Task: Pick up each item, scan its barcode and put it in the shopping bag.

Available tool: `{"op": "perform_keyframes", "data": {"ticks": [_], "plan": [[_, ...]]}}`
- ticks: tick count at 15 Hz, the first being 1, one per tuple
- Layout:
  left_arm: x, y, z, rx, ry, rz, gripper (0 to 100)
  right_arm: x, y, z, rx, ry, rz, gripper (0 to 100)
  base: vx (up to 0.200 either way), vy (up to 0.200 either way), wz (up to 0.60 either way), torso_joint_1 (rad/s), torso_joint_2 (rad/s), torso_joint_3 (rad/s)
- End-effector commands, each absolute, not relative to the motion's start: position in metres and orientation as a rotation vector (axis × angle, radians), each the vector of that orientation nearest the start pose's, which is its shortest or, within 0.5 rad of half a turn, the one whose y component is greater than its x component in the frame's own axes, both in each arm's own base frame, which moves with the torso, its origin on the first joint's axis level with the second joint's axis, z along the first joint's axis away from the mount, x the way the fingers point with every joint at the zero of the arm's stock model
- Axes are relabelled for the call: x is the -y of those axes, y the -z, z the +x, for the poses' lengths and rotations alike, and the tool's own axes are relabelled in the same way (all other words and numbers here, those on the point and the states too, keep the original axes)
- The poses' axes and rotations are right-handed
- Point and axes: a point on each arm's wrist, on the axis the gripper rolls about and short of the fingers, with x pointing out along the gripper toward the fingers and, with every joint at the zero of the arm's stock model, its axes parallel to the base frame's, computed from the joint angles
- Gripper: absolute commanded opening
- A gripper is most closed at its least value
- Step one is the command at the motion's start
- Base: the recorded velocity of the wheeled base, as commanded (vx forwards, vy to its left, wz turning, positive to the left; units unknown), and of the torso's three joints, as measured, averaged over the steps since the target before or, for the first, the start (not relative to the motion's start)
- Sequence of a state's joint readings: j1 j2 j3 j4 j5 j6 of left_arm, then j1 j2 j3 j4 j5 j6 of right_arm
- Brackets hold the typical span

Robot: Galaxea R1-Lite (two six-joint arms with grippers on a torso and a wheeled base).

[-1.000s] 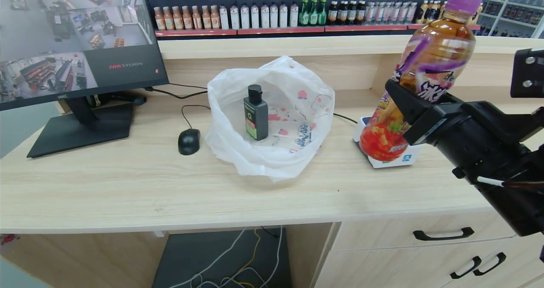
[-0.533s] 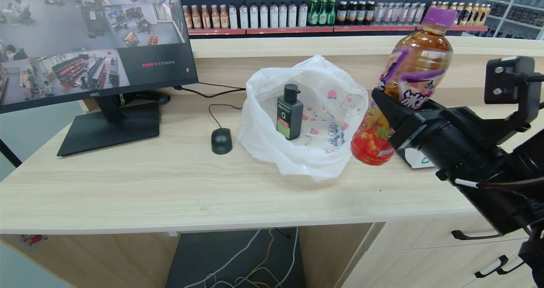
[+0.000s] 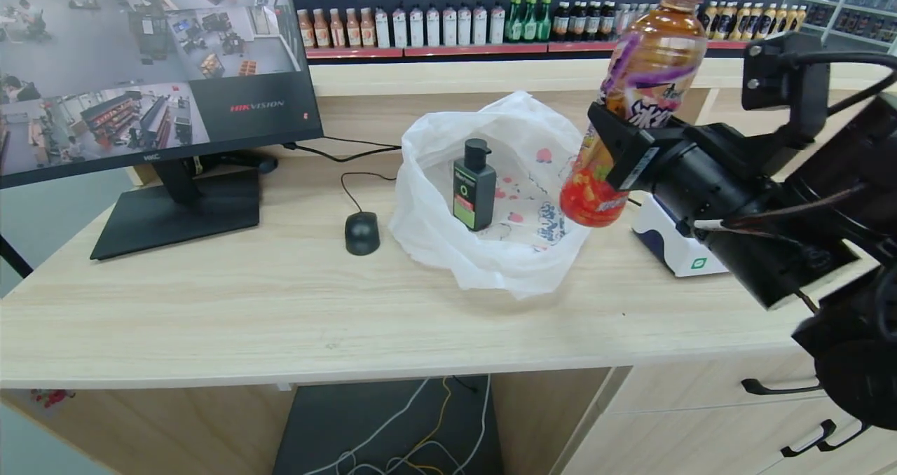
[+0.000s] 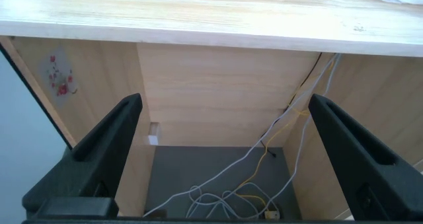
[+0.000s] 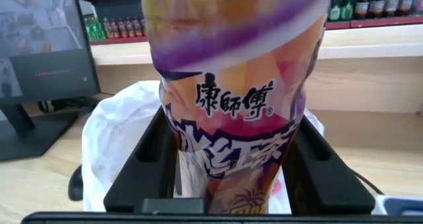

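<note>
**Tea bottle held in the air at the bag's edge**

My right jaws are clamping the tea bottle (image 3: 641, 90) around its middle, one on each side of the label, as the right wrist view is showing (image 5: 241, 105). I am holding it off the counter (image 3: 280, 307), tilted, with the purple cap leaning toward 1 o'clock and the red base hanging just over the shopping bag (image 3: 427, 223) at the bag's 3 o'clock rim.

The bag is sitting open in the middle of the counter, its white plastic slumping outward. Inside it a dark pump bottle (image 3: 474, 188) is standing upright. The white scanner (image 3: 673, 247) is resting on the counter at 3 o'clock from the bag, just beside it and partly behind my right arm.

A black mouse (image 3: 361, 232) is lying at 9 o'clock from the bag, near it but apart. A monitor (image 3: 140, 69) is standing at 10 o'clock, well apart. A shelf (image 3: 490, 23) of bottles is running along the back at 12 o'clock.

My left jaws are standing wide apart and holding nothing. They are hanging higher than the counter's edge, facing the recess under it where loose cables (image 4: 251, 178) are trailing.
</note>
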State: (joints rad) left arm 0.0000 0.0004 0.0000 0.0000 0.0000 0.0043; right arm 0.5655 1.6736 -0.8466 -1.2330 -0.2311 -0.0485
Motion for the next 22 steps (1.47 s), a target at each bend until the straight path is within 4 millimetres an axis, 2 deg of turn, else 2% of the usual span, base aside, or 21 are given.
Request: {"op": "perform_keyframes", "data": {"ticks": [1, 3, 4, 6, 9, 11, 15, 22], "plan": [[0.000, -0.075, -0.023, 0.000, 0.000, 0.005, 100, -0.160, -0.261, 0.287, 0.378, -0.290, 0.065, 0, 0.000, 0.000, 0.00, 0.000, 0.00, 0.000], [0.000, -0.075, -0.023, 0.000, 0.000, 0.005, 100, -0.161, -0.260, 0.308, 0.362, -0.287, 0.032, 0, 0.000, 0.000, 0.00, 0.000, 0.00, 0.000], [0.000, -0.075, -0.023, 0.000, 0.000, 0.005, 100, -0.161, -0.260, 0.308, 0.362, -0.287, 0.032, 0, 0.000, 0.000, 0.00, 0.000, 0.00, 0.000], [0.000, -0.075, -0.023, 0.000, 0.002, 0.005, 100, -0.172, -0.262, 0.332, 0.337, -0.283, 0.025, 0, 0.000, 0.000, 0.00, 0.000, 0.00, 0.000], [0.000, -0.075, -0.023, 0.000, 0.000, 0.005, 100, -0.179, -0.260, 0.347, 0.337, -0.283, 0.025, 0, 0.000, 0.000, 0.00, 0.000, 0.00, 0.000], [0.000, -0.075, -0.023, 0.000, 0.000, 0.005, 100, -0.182, -0.255, 0.352, 0.324, -0.285, 0.020, 0, 0.000, 0.000, 0.00, 0.000, 0.00, 0.000], [0.000, -0.075, -0.023, 0.000, 0.002, 0.005, 100, -0.185, -0.233, 0.366, 0.273, -0.278, 0.002, 0, 0.000, 0.000, 0.00, 0.000, 0.00, 0.000], [0.000, -0.075, -0.023, 0.000, 0.000, 0.005, 100, -0.190, -0.211, 0.381, 0.235, -0.277, -0.011, 0, 0.000, 0.000, 0.00, 0.000, 0.00, 0.000]]}}
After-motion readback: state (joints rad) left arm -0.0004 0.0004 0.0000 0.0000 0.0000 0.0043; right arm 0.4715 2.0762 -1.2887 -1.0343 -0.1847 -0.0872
